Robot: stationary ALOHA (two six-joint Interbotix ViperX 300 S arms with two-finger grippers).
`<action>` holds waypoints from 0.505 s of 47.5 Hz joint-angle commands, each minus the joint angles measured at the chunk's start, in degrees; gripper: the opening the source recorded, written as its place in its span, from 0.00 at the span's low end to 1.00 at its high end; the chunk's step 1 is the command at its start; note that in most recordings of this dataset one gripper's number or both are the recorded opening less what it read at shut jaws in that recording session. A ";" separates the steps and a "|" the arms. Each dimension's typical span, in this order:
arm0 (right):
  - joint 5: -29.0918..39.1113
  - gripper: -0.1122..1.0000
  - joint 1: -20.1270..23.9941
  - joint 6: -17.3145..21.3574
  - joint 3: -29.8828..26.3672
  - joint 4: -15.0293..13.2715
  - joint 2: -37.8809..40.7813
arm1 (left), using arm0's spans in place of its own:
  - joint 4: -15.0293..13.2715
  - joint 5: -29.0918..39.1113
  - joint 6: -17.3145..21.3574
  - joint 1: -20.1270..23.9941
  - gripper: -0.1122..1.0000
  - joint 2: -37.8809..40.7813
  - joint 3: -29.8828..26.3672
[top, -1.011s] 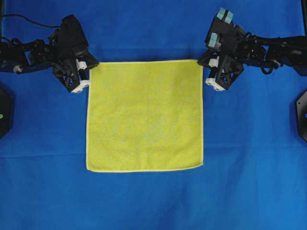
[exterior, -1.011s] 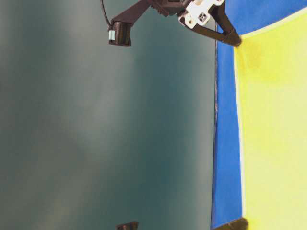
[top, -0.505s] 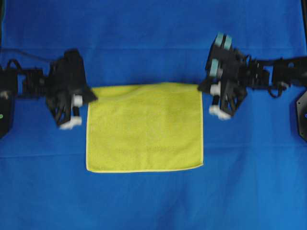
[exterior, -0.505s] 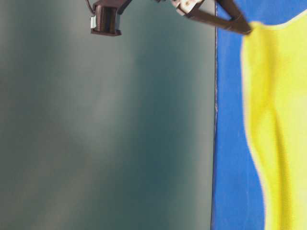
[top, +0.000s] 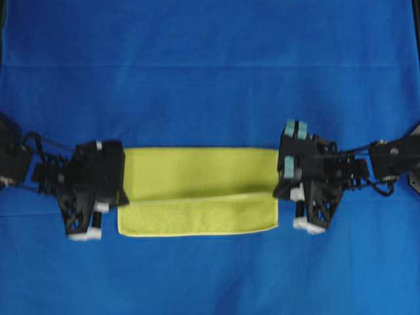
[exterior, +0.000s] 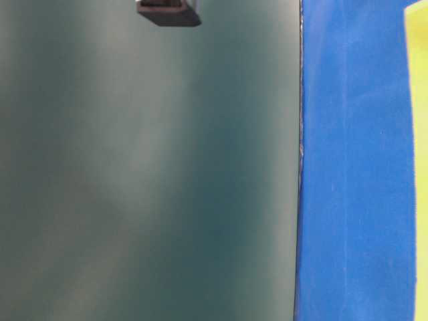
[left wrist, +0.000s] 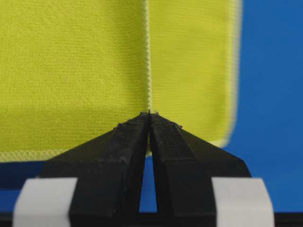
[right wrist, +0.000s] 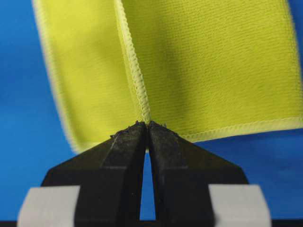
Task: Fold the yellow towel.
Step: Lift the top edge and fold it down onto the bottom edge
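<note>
The yellow towel (top: 197, 172) lies on the blue table cover, its far half lifted and drawn over the near half, so it reads as a wide band. The carried hem (top: 197, 197) hangs short of the near edge (top: 197, 233). My left gripper (top: 123, 197) is shut on the towel's left corner hem (left wrist: 148, 94). On the other side my right gripper (top: 278, 192) is shut on the right corner hem (right wrist: 139, 90). Both wrist views show the fingertips (left wrist: 149, 114) (right wrist: 147, 124) pinched on the stitched edge. The table-level view shows only a thin strip of the towel (exterior: 418, 167).
The blue cover (top: 210, 79) spreads all round the towel. A dark arm base (top: 415, 176) sits at the right edge. In the table-level view a dark arm part (exterior: 168, 11) hangs at the top before a grey-green wall (exterior: 147, 174).
Both grippers have carried the towel's far edge from the back of the table toward the near edge, folding the far half over. The arms have mostly left the table-level view.
</note>
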 commanded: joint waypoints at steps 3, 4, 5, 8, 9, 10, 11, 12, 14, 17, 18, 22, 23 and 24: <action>-0.53 0.14 2.64 0.53 -2.37 0.09 1.32 | 0.00 1.93 -1.93 -3.78 0.11 1.23 -3.25; -0.53 0.14 2.90 0.53 -2.64 0.09 1.58 | -0.09 2.29 -2.02 -4.04 0.11 1.41 -3.60; -0.53 0.14 3.16 0.53 -2.90 0.09 1.76 | 0.00 2.72 -2.20 -4.31 0.11 1.58 -3.87; -0.53 0.14 3.96 0.53 -3.60 0.18 2.37 | 0.00 3.78 -2.37 -5.01 0.11 2.02 -4.48; -0.53 0.14 4.13 0.53 -3.78 0.09 2.55 | 0.00 4.13 -2.37 -5.27 0.11 2.11 -4.57; -0.53 0.14 4.31 0.53 -3.96 0.18 2.64 | 0.00 4.48 -2.46 -5.45 0.11 2.11 -4.75; -0.53 0.14 4.57 0.53 -4.13 0.09 2.81 | 0.00 4.75 -2.46 -5.71 0.11 2.11 -4.75; -0.53 0.14 5.01 0.53 -4.31 0.09 2.99 | 0.00 4.92 -2.46 -5.98 0.11 2.11 -4.75; -0.53 0.14 5.27 0.62 -4.39 0.18 2.99 | -0.09 4.92 -2.46 -6.33 0.11 2.20 -4.75; -0.53 0.14 5.45 0.70 -4.39 0.18 3.08 | 0.00 4.92 -2.37 -6.68 0.11 2.20 -4.75; -0.53 0.14 5.45 0.70 -4.39 0.09 2.99 | 0.00 4.92 -2.29 -6.68 0.11 2.20 -4.75; -0.53 0.14 5.45 0.70 -4.31 0.18 3.08 | 0.00 4.92 -2.20 -6.33 0.11 2.20 -4.75; -0.35 0.14 5.45 0.70 -4.31 0.18 3.08 | 0.00 4.92 -2.20 -6.15 0.11 2.20 -4.75; -0.35 0.14 5.36 0.70 -4.31 0.18 3.08 | 0.00 4.92 -2.20 -5.98 0.11 2.20 -4.75</action>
